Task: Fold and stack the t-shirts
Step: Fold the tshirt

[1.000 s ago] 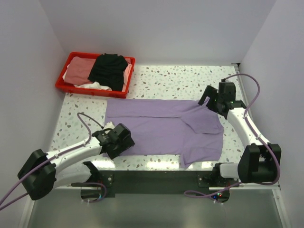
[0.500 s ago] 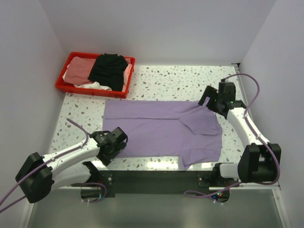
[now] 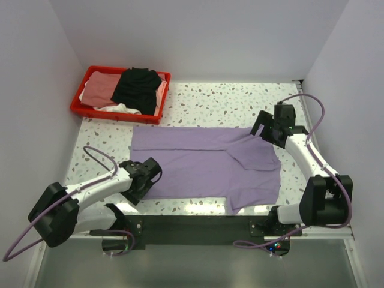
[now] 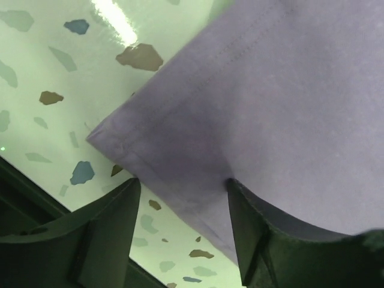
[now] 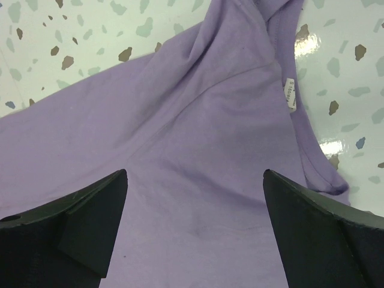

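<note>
My left gripper (image 4: pixel 180 201), jaws apart, straddles the purple t-shirt's (image 3: pixel 198 162) seven-o'clock corner; my right gripper (image 5: pixel 195 198) gapes wide at two o'clock.

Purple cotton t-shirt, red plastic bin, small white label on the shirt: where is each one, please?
Purple cotton t-shirt (image 3: pixel 198 162): top external view, middle of its body.
Red plastic bin (image 3: pixel 76 105): top external view, near left corner of its rim.
Small white label (image 5: pixel 290 95): right wrist view, centre of the label.

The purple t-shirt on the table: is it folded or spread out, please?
Purple t-shirt: mostly spread flat; only its sleeve by the right gripper is folded over.
</note>
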`<state>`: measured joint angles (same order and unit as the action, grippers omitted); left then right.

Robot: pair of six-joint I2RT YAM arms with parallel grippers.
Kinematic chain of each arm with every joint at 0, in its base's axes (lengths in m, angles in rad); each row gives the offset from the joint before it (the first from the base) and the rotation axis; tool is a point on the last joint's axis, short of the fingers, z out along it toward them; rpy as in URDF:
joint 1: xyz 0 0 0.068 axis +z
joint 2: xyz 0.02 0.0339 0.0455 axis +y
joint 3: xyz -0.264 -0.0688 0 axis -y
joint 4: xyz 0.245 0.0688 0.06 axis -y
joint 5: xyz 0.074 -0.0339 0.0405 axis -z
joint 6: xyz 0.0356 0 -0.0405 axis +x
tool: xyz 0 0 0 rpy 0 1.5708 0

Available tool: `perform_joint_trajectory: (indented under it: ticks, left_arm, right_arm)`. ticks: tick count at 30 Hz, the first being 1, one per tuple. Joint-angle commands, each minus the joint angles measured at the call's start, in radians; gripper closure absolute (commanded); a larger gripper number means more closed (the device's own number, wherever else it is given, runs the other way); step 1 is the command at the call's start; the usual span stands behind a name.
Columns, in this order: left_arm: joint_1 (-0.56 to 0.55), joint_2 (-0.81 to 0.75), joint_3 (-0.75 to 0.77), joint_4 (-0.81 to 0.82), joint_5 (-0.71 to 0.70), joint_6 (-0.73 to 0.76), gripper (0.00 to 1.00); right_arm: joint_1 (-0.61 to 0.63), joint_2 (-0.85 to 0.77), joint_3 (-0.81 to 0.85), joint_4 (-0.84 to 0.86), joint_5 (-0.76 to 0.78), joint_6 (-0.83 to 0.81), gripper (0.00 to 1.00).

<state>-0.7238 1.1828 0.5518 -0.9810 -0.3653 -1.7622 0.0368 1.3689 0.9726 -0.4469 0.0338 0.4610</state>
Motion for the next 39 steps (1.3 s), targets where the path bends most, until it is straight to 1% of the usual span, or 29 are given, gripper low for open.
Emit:
perform_joint_trajectory:
  ticks: [1, 3, 5, 6, 10, 11, 13, 14, 16, 17, 18, 21, 23, 24, 25, 29, 32, 34, 37, 39]
  left_arm:
    - [0.027, 0.024, -0.024, 0.041, 0.000, 0.000, 0.39]
    - [0.027, 0.017, -0.023, 0.022, -0.014, -0.014, 0.44]
    - [0.027, 0.003, -0.032, 0.019, -0.020, -0.019, 0.46]
    - [0.027, 0.000, -0.045, 0.022, -0.017, -0.020, 0.51]
    - [0.032, -0.011, -0.075, 0.071, 0.011, -0.013, 0.63]
    - [0.034, -0.011, -0.078, 0.070, 0.014, -0.014, 0.71]
    - [0.034, -0.011, -0.073, 0.062, 0.009, -0.013, 0.79]
    - [0.035, -0.015, -0.070, 0.058, 0.003, -0.011, 0.86]
    - [0.034, -0.020, -0.053, 0.039, -0.015, -0.010, 0.93]
    - [0.034, -0.025, -0.049, 0.036, -0.021, -0.003, 1.00]
    - [0.034, -0.028, -0.043, 0.039, -0.033, 0.003, 1.00]
    - [0.037, -0.041, -0.029, 0.050, -0.060, 0.033, 1.00]
    - [0.047, -0.051, -0.021, 0.047, -0.086, 0.053, 1.00]
    - [0.053, -0.055, -0.012, 0.036, -0.095, 0.064, 1.00]
    - [0.067, -0.066, -0.010, 0.033, -0.101, 0.073, 1.00]
    - [0.112, -0.104, -0.018, 0.062, -0.113, 0.133, 1.00]
    - [0.121, -0.120, -0.021, 0.085, -0.107, 0.161, 1.00]
    - [0.121, -0.115, -0.021, 0.091, -0.100, 0.178, 1.00]
    - [0.121, -0.109, -0.023, 0.087, -0.080, 0.178, 1.00]
    - [0.121, -0.112, -0.029, 0.084, -0.061, 0.175, 1.00]
  right_arm:
    - [-0.005, -0.019, 0.020, -0.007, 0.037, -0.019, 0.01]
    - [-0.005, -0.019, 0.021, -0.007, 0.035, -0.021, 0.01]
    - [-0.005, -0.019, 0.021, -0.009, 0.035, -0.019, 0.01]
    - [-0.006, -0.018, 0.021, -0.012, 0.034, -0.019, 0.01]
    - [-0.005, -0.024, 0.026, -0.027, 0.043, -0.019, 0.01]
    - [-0.005, -0.025, 0.026, -0.032, 0.046, -0.019, 0.01]
    - [-0.005, -0.028, 0.031, -0.047, 0.051, -0.016, 0.01]
    - [-0.005, -0.033, 0.031, -0.053, 0.055, -0.016, 0.01]
    - [-0.005, -0.040, 0.035, -0.082, 0.058, -0.016, 0.01]
    - [-0.005, -0.048, 0.035, -0.099, 0.063, -0.025, 0.01]
    - [-0.005, -0.060, 0.032, -0.131, 0.080, -0.031, 0.01]
    - [0.006, -0.102, 0.003, -0.209, 0.066, -0.059, 0.01]
    - [0.086, -0.128, -0.026, -0.266, 0.080, -0.048, 0.01]
    - [0.165, -0.151, -0.032, -0.289, 0.124, -0.033, 0.01]
    - [0.204, -0.157, -0.038, -0.315, 0.142, -0.016, 0.01]
    - [0.311, -0.217, -0.115, -0.420, 0.134, 0.120, 0.02]
    - [0.345, -0.292, -0.214, -0.515, 0.065, 0.194, 0.05]
    - [0.371, -0.358, -0.241, -0.552, 0.011, 0.243, 0.08]
    - [0.419, -0.424, -0.284, -0.627, -0.020, 0.300, 0.14]
    - [0.442, -0.439, -0.317, -0.679, -0.031, 0.324, 0.17]
